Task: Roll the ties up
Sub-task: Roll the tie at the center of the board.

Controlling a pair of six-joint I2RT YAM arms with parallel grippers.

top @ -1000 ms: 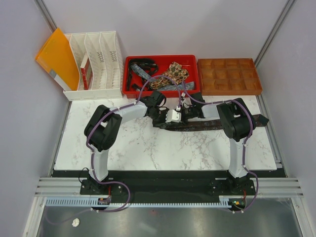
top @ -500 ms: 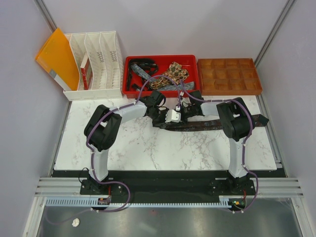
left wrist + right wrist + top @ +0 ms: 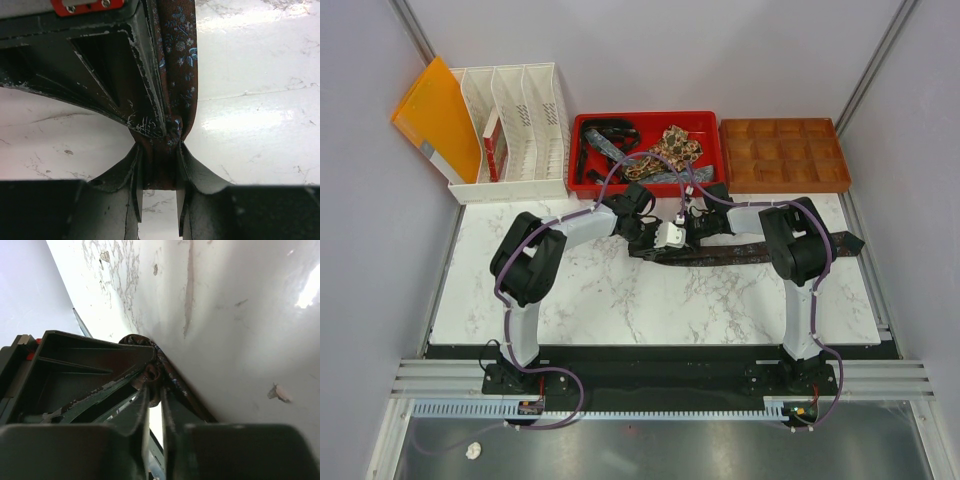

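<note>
1. Tie (image 3: 730, 253): a dark brown tie with small blue flowers is lying flat across the far half of the marble table (image 3: 620, 300). It is running from the middle out toward the right edge.
2. Left gripper (image 3: 159, 155): its fingers (image 3: 136, 175) are pinching the tie's left end. The fabric is bunching into a narrow waist between them, and the rest of the band is stretching away from it along the table.
3. Right gripper (image 3: 154, 390): it is meeting the left gripper nose to nose at that same end. Its fingers (image 3: 140, 410) are standing slightly apart, with a small curled wad of the tie sitting at their tips. Whether they are squeezing the wad cannot be told.
4. Bin (image 3: 645, 116): a red bin is sitting just beyond the two grippers and holding the other ties (image 3: 675, 148) in a loose tangle. One is tan-and-brown speckled, some are blue patterned and some are dark.
5. Organizer (image 3: 515, 120): a white slotted organizer is standing left of the bin, with an orange folder (image 3: 435, 115) leaning at its outer side.
6. Tray (image 3: 783, 187): a brown compartment tray is lying right of the bin.
</note>
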